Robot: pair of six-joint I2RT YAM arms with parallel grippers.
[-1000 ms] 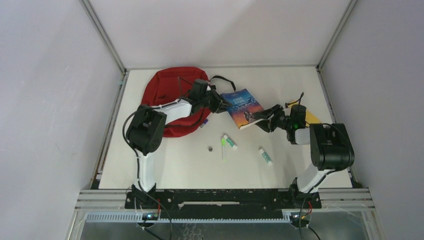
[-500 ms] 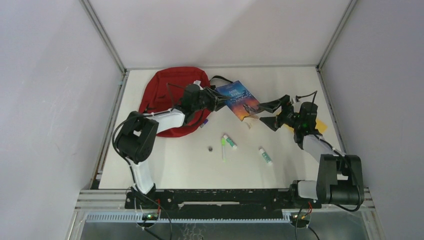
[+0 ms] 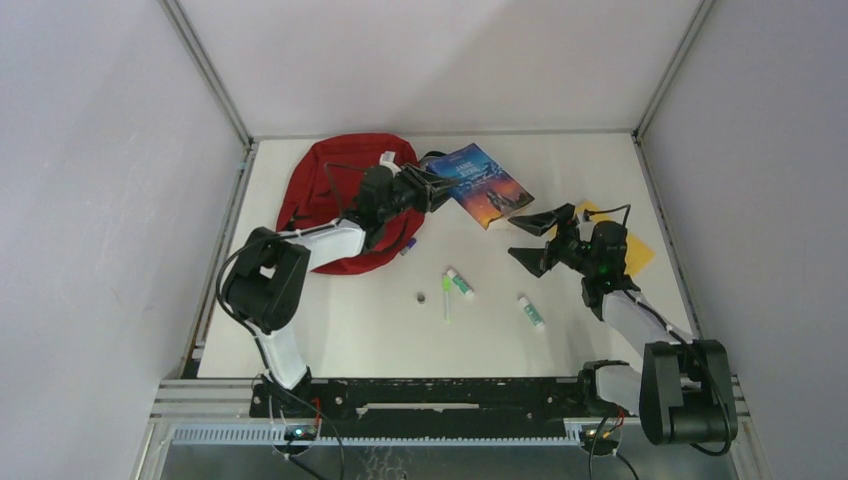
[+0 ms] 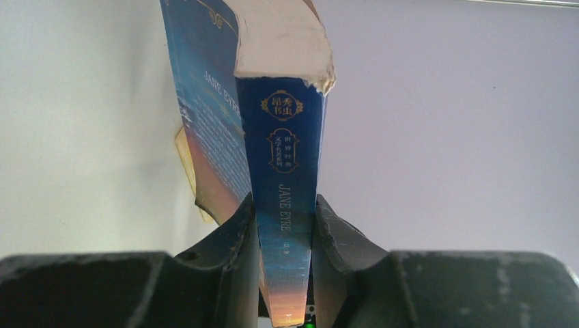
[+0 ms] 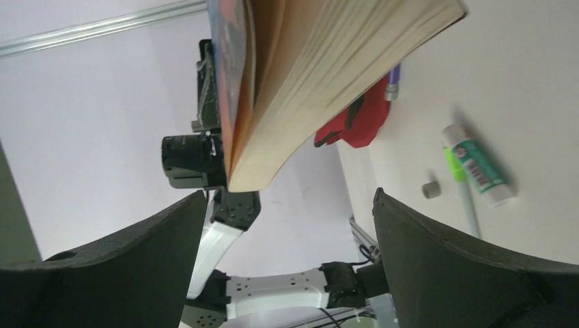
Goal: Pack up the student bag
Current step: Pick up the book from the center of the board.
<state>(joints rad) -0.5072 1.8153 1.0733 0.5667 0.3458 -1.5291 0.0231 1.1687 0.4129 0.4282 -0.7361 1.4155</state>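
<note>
Left claw (image 3: 432, 188): pinching the book (image 3: 490, 185) by its spine. In my left wrist view the jaws sit on both covers with the title between them.
Right claw (image 3: 535, 237): spread wide and holding nothing. It's just near-right of the book's free edge and apart from it.
Student bag (image 3: 315, 195): far left on the tabletop (image 3: 580, 170), lying flat. My left arm crosses over its right side.
Key relation: the bag lies left of the left claw, back along my own forearm. The book sticks out right, away from the bag.
Book axis: slants far-left to near-right, gripped at the left end.
Nearer arm: left. It has the book and reaches over the bag.
Bag mouth: I cannot tell where it opens, the arm hides part of it.
Clutter: glue sticks (image 3: 460, 283), green pen (image 3: 446, 297) and small grey cylinder (image 3: 421, 298) lie mid-tabletop, near of the book. A purple pen (image 3: 408, 246) is at the bag's near-right edge, and a yellow sheet (image 3: 640, 252) is under my right arm.
In the way: as I judge it, only my own left forearm. The book needs swinging back left to reach the bag.
</note>
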